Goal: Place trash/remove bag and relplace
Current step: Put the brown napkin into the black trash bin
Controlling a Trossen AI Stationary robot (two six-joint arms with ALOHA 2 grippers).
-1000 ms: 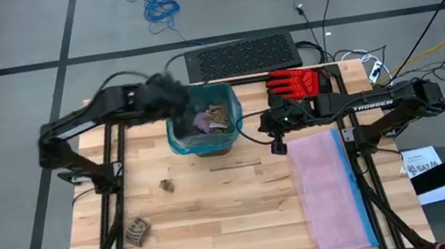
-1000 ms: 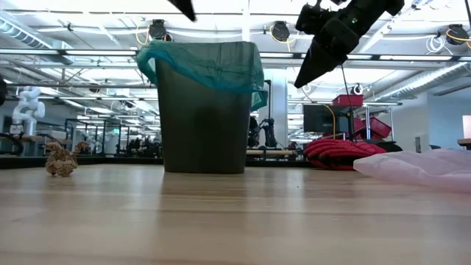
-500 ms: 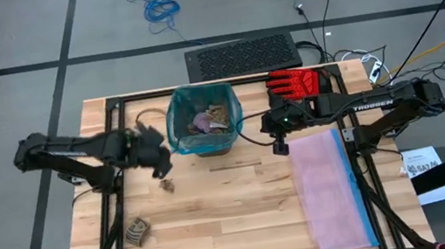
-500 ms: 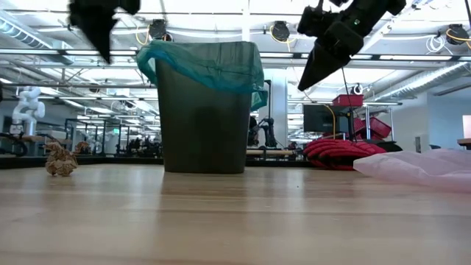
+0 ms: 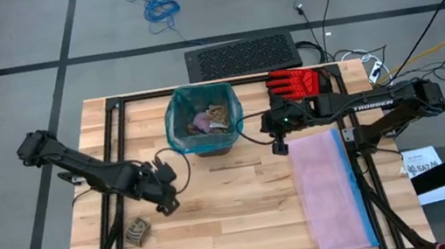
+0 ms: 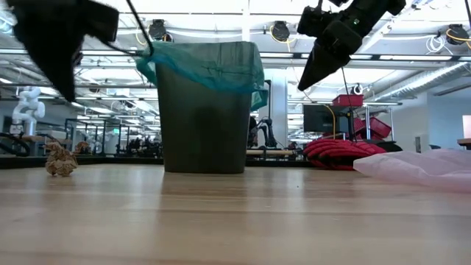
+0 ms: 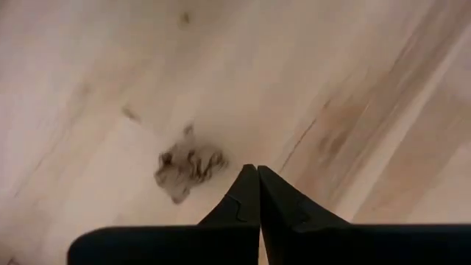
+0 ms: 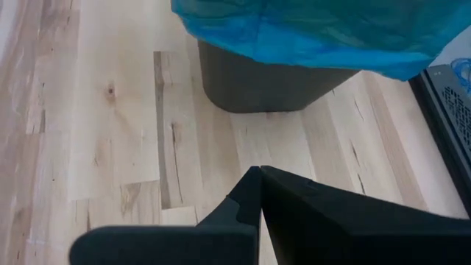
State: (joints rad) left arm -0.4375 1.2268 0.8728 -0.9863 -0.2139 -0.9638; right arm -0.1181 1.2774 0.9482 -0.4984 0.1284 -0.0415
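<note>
A dark bin (image 5: 202,120) lined with the teal bag (image 6: 202,62) stands at the table's far middle, and several scraps of trash (image 5: 208,119) lie inside it. A small brown wad (image 7: 190,168) lies on the wood just ahead of my left gripper (image 7: 257,171), which is shut, points steeply down and hangs above the table without touching it. In the high view my left gripper (image 5: 167,205) covers that wad. A larger brown wad (image 5: 138,232) lies nearer the front left. My right gripper (image 5: 280,145) waits shut, raised, to the right of the bin.
A pale pink bag with a blue edge (image 5: 329,188) lies flat at the right. A red-and-black glove (image 5: 296,81) sits at the far right, and a black grille (image 5: 241,56) lies behind the bin. Bare wood spans the near middle of the table.
My left gripper has swung from above the bin toward the table's left and near edge and has come down over the small brown wad, rolling as it went. It has stayed shut.
</note>
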